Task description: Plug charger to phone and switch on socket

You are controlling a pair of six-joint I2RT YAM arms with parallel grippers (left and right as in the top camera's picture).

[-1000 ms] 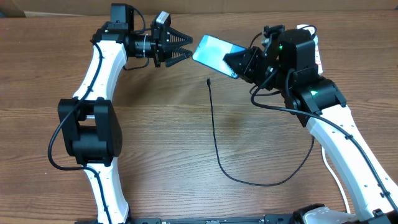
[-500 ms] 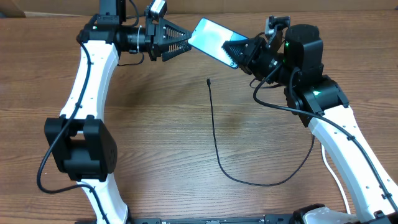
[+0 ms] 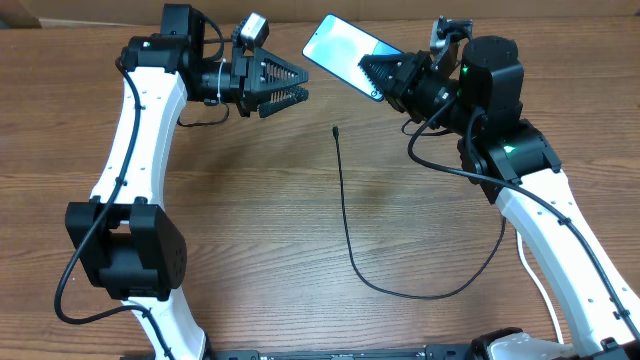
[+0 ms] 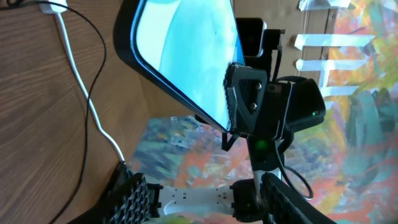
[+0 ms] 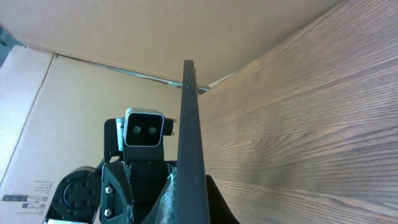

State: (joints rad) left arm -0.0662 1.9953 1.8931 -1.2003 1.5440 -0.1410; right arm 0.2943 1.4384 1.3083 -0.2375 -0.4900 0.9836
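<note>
Clamped on one short end of the phone [image 3: 340,48], the jaws of the right gripper [image 3: 375,72] hold it clear of the table [image 3: 250,220], lit screen tilted up and its free end pointing toward the other arm. In the right wrist view the handset shows edge-on, a thin dark blade rising between the fingers. Just beside that free end, the left gripper [image 3: 303,84] hangs in the air with its jaws part open and nothing between them.

Below and well apart from both, the charger [image 3: 345,215] lies loose on the wood, its connector tip [image 3: 335,130] pointing up toward the phone. A white cord [image 4: 81,81] crosses the tabletop in the left wrist view. The socket itself I cannot make out.

By my reading the phone is being presented for plugging, with nothing yet joined. Next, the empty left gripper would need to move to the phone's free end; the cable is still to be pinched just behind the tip and lined up squarely with the port. Which short end carries that port cannot be told.
</note>
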